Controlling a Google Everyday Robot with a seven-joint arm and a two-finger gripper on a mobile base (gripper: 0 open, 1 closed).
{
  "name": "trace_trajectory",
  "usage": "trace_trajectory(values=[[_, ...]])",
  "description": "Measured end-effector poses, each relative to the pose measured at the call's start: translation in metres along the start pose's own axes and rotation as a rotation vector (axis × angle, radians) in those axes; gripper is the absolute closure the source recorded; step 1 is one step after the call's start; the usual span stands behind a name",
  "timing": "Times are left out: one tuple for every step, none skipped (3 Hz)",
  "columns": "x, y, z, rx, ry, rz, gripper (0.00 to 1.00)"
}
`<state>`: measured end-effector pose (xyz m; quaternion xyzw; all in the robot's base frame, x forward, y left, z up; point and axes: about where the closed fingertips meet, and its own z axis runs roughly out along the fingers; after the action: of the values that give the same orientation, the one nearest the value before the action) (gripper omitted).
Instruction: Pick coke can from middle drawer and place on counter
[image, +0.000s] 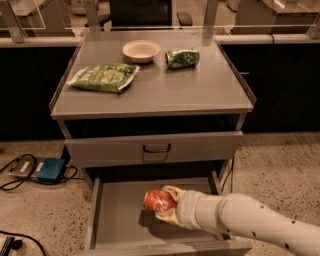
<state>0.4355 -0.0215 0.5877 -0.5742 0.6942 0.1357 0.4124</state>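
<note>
The red coke can lies on its side in my gripper, whose pale fingers wrap its right end. It is held well above the floor of the open middle drawer, near the drawer's middle. My white arm reaches in from the lower right. The grey counter is the cabinet top above, well behind and above the can.
On the counter lie a green chip bag, a pale bowl and a green soda can on its side. A shut drawer front with a dark handle sits above the open drawer. A blue box and cables lie on the floor at left.
</note>
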Motion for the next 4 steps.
trace_trajectory(values=[[-0.086,-0.071,-0.096,0.116,-0.105,-0.127,1.00],[-0.099,-0.086,-0.165,0.140,-0.128,-0.129,1.00],[-0.100,-0.068,-0.167,0.068,-0.136,-0.134,1.00],[-0.100,-0.068,-0.167,0.068,-0.136,-0.134,1.00]])
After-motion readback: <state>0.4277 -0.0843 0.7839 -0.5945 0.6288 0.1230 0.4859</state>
